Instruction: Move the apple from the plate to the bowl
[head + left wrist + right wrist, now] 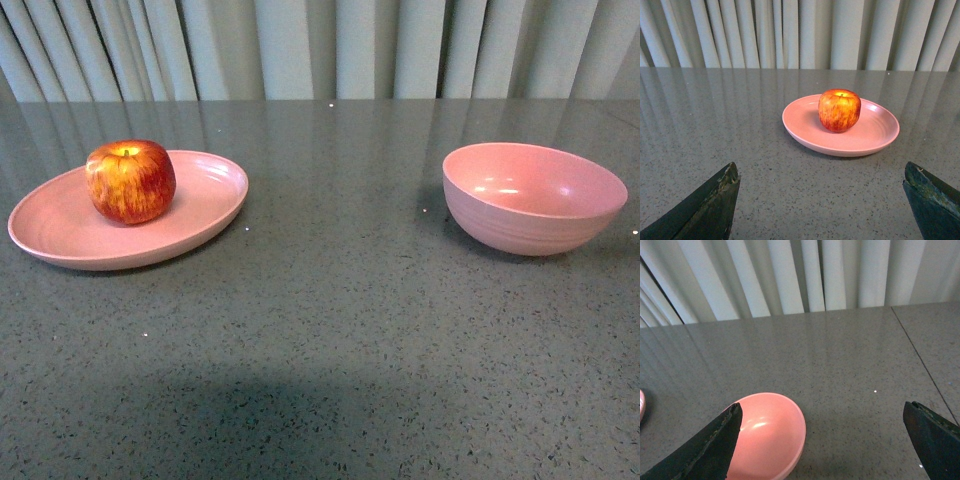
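The red apple (130, 181) streaked with yellow sits upright on the shallow oval pink plate (60, 228) at the left of the table. The deep pink bowl (533, 196) stands empty at the right. Neither arm shows in the front view. In the left wrist view the apple (839, 110) and plate (875, 135) lie ahead of my open, empty left gripper (821, 172), well apart from it. In the right wrist view the bowl (771, 432) lies beside one finger of my open, empty right gripper (821, 410).
The table is a grey speckled stone top (330, 330). Pale pleated curtains (320, 45) hang behind its far edge. A seam in the tabletop (920, 360) runs past the bowl in the right wrist view.
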You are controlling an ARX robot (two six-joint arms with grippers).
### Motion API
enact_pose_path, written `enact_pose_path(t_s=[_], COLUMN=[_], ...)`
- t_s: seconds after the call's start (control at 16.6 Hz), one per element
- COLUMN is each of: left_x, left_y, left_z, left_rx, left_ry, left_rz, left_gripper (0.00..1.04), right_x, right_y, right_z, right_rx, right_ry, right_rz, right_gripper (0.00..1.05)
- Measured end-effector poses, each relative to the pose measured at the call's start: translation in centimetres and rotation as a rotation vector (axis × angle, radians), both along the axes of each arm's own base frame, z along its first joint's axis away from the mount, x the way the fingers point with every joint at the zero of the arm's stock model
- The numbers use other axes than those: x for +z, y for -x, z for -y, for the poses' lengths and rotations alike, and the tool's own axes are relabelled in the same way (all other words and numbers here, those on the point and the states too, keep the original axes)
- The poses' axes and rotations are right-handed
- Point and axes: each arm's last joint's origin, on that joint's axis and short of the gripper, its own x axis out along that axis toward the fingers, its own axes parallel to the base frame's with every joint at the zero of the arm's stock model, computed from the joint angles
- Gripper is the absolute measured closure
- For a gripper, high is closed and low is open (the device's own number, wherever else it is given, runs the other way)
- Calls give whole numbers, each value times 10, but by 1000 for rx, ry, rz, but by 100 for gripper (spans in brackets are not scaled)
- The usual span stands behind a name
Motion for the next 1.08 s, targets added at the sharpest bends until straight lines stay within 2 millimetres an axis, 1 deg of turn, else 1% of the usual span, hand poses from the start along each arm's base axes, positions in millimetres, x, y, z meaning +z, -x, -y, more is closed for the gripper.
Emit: enact_pose_path(t_s=[0.06,0.12,0.18,0.24,0.3,0.42,0.54,0.66,0.78,1.08], left_x=[0,0,0,0,0,0,0,0,0,0], left_y=[0,0,0,0,0,0,0,0,0,0], left_z=[0,0,0,0,0,0,0,0,0,0], left_rx=[0,0,0,0,0,0,0,0,0,0], left_ry=[0,0,0,0,0,0,0,0,0,0], left_rz=[0,0,0,0,0,0,0,0,0,0], left_gripper=[7,7,7,7,7,7,7,7,7,7], right_x=[1,1,1,-2,-12,-34,-48,-60,-68,-81], right_y=[-19,-34,-55,-71,-91,-110,-122,-128,-130,-131], right_z=[-4,-7,-14,-18,-24,-32,-34,-35,-37,-42], right_rx=[-8,5,8,1,-4,-7,-10,-20,-16,-12], right_ry=[10,12,29,47,63,84,92,89,87,79], right_rz=[-36,-73,-125,-174,-254,-345,-394,-438,-468,-508], right_gripper=[7,7,7,7,7,7,7,7,7,7])
